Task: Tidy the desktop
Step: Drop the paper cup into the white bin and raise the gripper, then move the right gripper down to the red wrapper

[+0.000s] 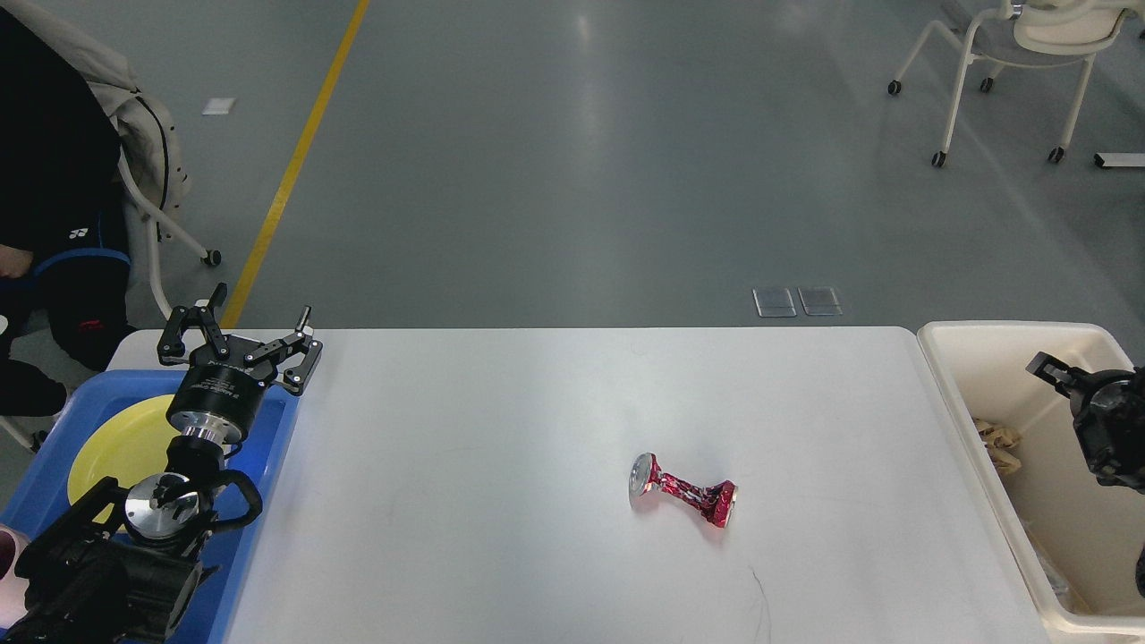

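Observation:
The desktop (pixel 537 420) is a wide white tabletop. A crushed red can (pixel 682 490) lies on its side right of the middle, with nothing touching it. My left gripper (pixel 248 320) stands open and empty above the far left corner, over the back edge of the blue tray (pixel 270 501). My right gripper (pixel 1054 371) pokes in at the right edge above the cream bin (pixel 1011 328). Only one black finger of it shows, and nothing shows in it.
A yellow plate (pixel 121 443) lies in the blue tray, partly behind my left arm. Crumpled paper (pixel 997 440) lies in the cream bin. A seated person (pixel 54 206) and a chair are beyond the left corner. Another chair (pixel 1029 54) stands far right.

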Available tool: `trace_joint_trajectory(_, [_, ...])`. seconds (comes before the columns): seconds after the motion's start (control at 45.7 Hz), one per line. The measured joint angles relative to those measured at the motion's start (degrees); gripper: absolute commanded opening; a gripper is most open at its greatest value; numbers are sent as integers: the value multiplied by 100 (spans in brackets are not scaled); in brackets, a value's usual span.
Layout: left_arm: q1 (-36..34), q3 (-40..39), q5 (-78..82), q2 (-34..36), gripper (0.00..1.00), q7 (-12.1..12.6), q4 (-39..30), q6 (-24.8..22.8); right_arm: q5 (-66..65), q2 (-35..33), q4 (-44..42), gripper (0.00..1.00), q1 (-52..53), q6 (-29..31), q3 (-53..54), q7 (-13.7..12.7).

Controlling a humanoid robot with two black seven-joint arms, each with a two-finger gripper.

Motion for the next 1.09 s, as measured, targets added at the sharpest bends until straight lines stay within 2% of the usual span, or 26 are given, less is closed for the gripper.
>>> trace_joint_trajectory(0.197, [0, 0, 0, -4, 97, 0, 0, 0, 0, 163, 70, 100, 546, 39, 42, 1])
trace_joint_trajectory(0.285, [0, 0, 0, -4, 97, 0, 0, 0, 44, 169, 477, 100, 1044, 52, 122, 1])
trace_joint_trajectory(0.372, [0, 0, 0, -5, 97, 0, 0, 0, 68, -153, 1557, 100, 1787, 69, 139, 2])
trace_joint_trajectory(0.504, [0, 0, -1, -3, 97, 0, 0, 0, -94, -853, 3728, 100, 3108, 109, -79, -1])
trace_joint_trajectory(0.722, [0, 0, 0, 0, 97, 0, 0, 0, -795, -878, 6717, 100, 5562, 201, -1094, 19])
trace_joint_trajectory(0.898, [0, 0, -1, 6, 97, 0, 0, 0, -886, -426, 8162, 100, 6975, 582, -1480, 38])
trace_joint_trajectory(1.095, [0, 0, 0, 3, 97, 0, 0, 0, -887, -33, 9374, 100, 7811, 1201, -1616, 44])
